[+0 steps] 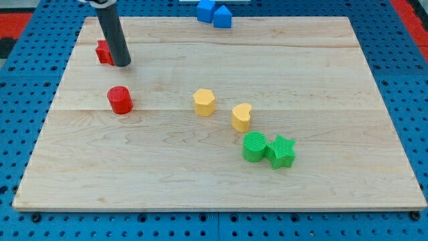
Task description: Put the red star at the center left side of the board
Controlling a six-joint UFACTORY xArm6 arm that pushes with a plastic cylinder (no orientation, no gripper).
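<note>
Red star [103,52] sits near the board's [214,181] top-left corner, half hidden behind my tip [122,64], which touches its right side; the rod carries no jaws to open or close. Toward the bottom-right lie a green cylinder [253,147] and green star [282,150], touching. A red cylinder [120,100] stands near the left edge.
</note>
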